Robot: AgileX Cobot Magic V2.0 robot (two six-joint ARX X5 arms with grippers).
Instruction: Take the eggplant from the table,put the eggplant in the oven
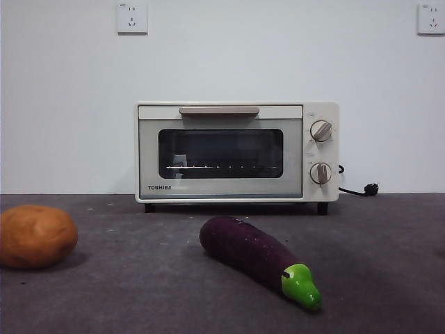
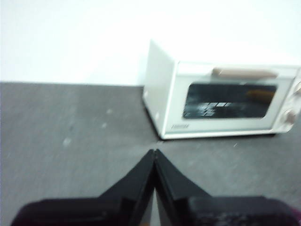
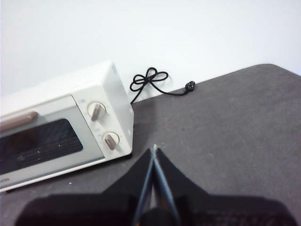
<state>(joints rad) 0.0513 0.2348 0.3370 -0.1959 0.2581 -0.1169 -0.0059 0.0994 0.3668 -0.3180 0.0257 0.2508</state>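
Both hands idle above the counter: left hand jaws pressed together, holding nothing; right hand same, tips meeting, empty. Eggplant lies on counter up front, green cap toward camera, potato well apart. Behind: oven, door closed, cord beside it.

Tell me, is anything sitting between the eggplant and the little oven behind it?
No. In the front view, only bare table lies between the eggplant and the oven, whose door is closed. The potato sits off to the side.
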